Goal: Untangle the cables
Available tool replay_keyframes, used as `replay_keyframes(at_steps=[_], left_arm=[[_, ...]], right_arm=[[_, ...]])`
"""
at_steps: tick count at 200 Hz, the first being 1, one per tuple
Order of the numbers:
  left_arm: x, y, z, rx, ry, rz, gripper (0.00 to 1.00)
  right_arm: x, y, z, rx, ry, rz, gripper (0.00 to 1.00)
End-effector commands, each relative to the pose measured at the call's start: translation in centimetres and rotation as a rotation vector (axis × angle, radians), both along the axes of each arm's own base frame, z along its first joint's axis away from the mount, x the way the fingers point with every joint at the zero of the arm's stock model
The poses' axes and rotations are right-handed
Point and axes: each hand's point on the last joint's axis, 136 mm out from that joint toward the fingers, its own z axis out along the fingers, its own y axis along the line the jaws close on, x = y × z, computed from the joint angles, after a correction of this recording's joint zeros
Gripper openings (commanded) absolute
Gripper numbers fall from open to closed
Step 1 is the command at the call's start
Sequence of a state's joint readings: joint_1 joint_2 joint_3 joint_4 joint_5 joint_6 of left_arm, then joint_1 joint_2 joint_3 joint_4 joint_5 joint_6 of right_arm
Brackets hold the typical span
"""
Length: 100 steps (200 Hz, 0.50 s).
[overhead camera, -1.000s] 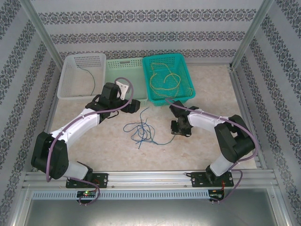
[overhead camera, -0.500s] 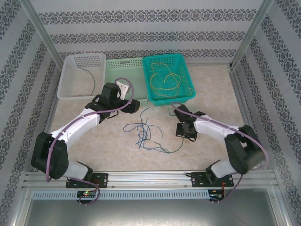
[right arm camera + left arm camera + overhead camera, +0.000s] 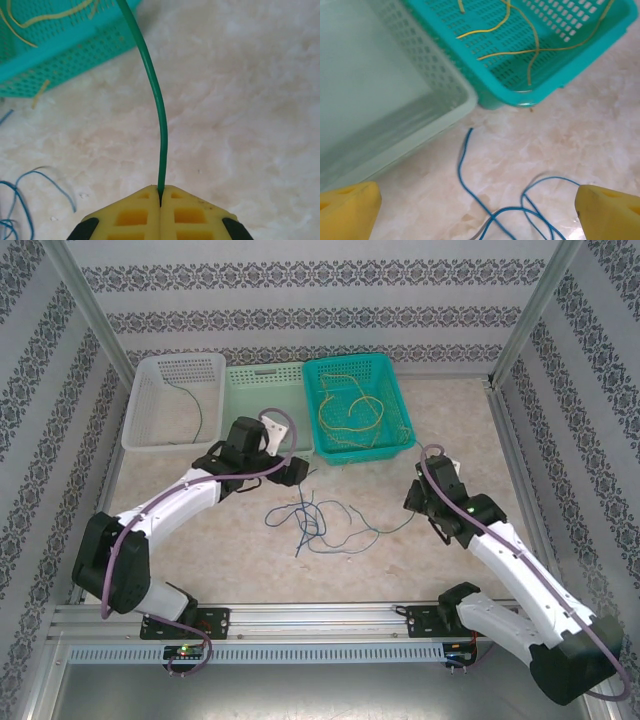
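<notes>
Where the two yellow fingers of the right gripper [image 3: 160, 192] met, they were pressed flat together on the green cable [image 3: 155, 90], which rose out of the seam between them and curved up and away over the marbled table [image 3: 250, 100]. Seen from above, that gripper [image 3: 424, 498] sat right of the middle of the table, apart from the baskets, and a thin strand ran from it leftward to the loose tangle. At that distance its colour was hard to tell from blue.

While the right gripper was clamped, the left gripper [image 3: 479, 214] stood wide apart, one yellow fingertip in each lower corner of its wrist view and nothing between them. Under it the blue cable [image 3: 462, 170] lay on the table, one free end pointing toward the baskets and the rest looping down into the tangle [image 3: 305, 520] in the middle of the table. From above, the left gripper [image 3: 290, 468] hung just in front of the pale green basket [image 3: 262, 375], near the tangle's far edge.

Beyond both grippers, three baskets stood side by side along the back. The teal basket [image 3: 360, 362] on the right held the yellow cable [image 3: 350, 410] in loose loops, touching the pale green one at its left. The white basket [image 3: 175, 365] on the far left held a thin dark strand [image 3: 197, 408].
</notes>
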State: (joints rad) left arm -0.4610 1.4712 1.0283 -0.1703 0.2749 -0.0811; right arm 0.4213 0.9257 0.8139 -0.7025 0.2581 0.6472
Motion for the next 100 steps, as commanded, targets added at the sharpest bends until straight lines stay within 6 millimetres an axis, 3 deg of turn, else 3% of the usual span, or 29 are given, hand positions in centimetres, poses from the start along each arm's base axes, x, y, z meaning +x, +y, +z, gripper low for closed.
replay_keyframes(at_steps=[1,31,56,100], left_arm=[[-0.3,-3.3,2.5,-0.017,-0.086,-0.125,1.0],[-2.1,-7.5,3.5,-0.068,-0.114,-0.278,1.0],[-3.5,-10.6,3.2,-0.096,-0.103,-0.38,1.0],[-5.5,-13.1,2.3,-0.094,-0.074,-0.461,0.95]], right_arm=[[0.7,-0.7,3.5,-0.114,-0.099,0.047,0.0],[1.7,0.0,6.5,-0.185,-0.188,0.096,0.0],[2.6,1.2,7.4,-0.145,-0.219,0.126,0.0],[3.6,1.1,9.0,-0.14,-0.271,0.088,0.0]])
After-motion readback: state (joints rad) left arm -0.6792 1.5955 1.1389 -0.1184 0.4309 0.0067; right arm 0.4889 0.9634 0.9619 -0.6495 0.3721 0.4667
